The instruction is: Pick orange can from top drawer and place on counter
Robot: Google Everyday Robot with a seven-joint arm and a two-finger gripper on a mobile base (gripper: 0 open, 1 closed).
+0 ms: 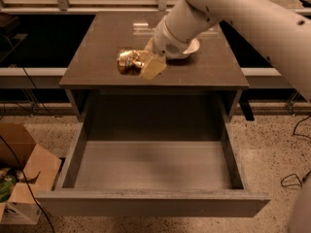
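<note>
The orange can (127, 61), golden-brown and wrinkly, is held in my gripper (141, 64) above the front left part of the counter (97, 47). The gripper's tan fingers (153, 68) are shut on the can's right side. My white arm (233, 13) reaches in from the upper right. The top drawer (150, 164) is pulled fully open below the counter, with nothing on its grey floor. I cannot tell whether the can touches the counter.
A white bowl (190, 48) sits on the counter behind my arm, mostly hidden. A cardboard box (22, 178) stands on the floor at the lower left. Cables (296, 176) lie on the floor at the right.
</note>
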